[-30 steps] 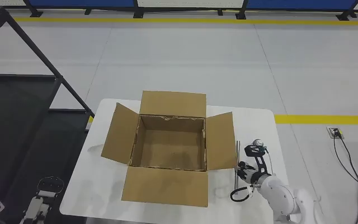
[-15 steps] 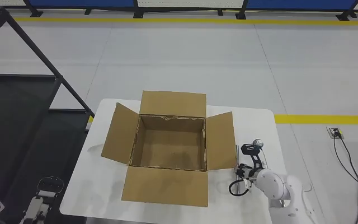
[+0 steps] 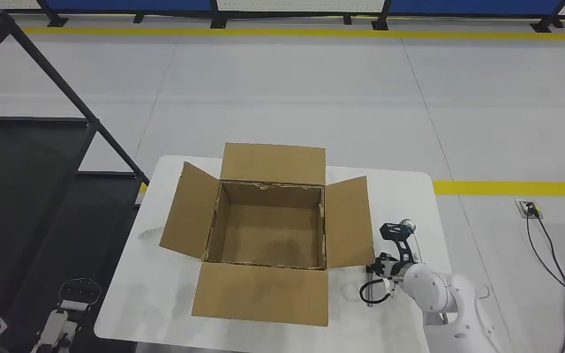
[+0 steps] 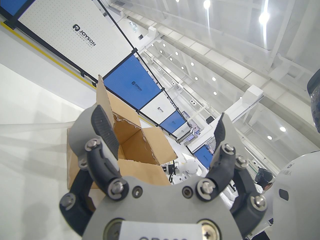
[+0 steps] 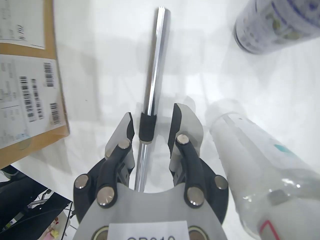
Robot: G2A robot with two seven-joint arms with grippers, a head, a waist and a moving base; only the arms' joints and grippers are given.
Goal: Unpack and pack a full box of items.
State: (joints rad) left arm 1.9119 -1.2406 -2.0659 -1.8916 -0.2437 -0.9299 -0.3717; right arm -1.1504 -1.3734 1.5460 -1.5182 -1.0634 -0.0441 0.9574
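Beside the cardboard box [image 3: 267, 232], the right end effector [image 5: 152, 117] sits low over the white surface [image 5: 212, 76]. Its fingers are spread to either side of a silver metal rod [image 5: 155, 58], level with the rod's black band [image 5: 148, 127] and not clamped on it. The rod lies flat on the surface, roughly parallel to the edge of the nearest box flap, which carries printed labels [image 5: 27, 93]. On the rod's other side a clear plastic bottle [image 5: 255, 156] stands upright, with a blue patterned can [image 5: 275, 18] near it. The box stands with all four flaps folded outward. Off the surface's near left corner, the left end effector [image 4: 160, 119] points upward, fingers wide apart and holding nothing.
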